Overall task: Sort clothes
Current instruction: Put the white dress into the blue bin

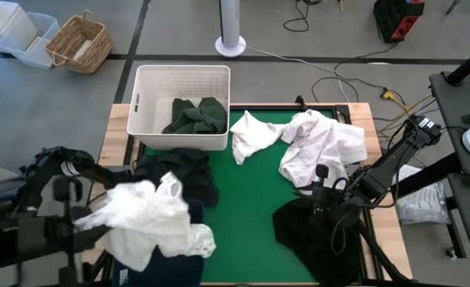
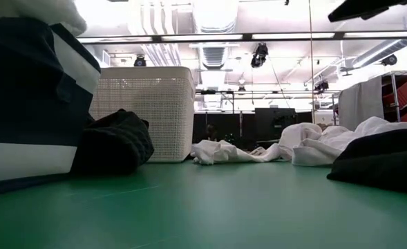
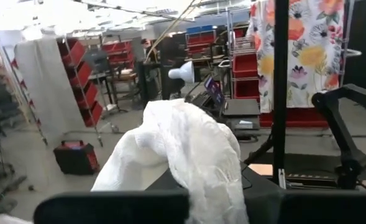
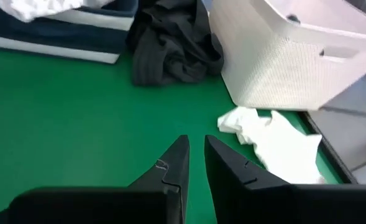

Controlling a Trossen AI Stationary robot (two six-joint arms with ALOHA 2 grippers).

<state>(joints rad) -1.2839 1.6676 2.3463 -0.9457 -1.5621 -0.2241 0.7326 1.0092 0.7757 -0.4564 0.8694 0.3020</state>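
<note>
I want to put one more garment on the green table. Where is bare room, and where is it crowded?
Bare green mat runs down the middle, between the black garment beside the white lattice basket and the black garment under the right gripper. The far right is crowded with white garments. The left gripper holds a white garment over the navy bin.

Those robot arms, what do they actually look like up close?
Both are dark, jointed arms. The right gripper ends in two flat black fingers tapering to points, with a small pale mark on one. The left gripper shows only a broad black bar. Black cables run along the right arm.
</note>
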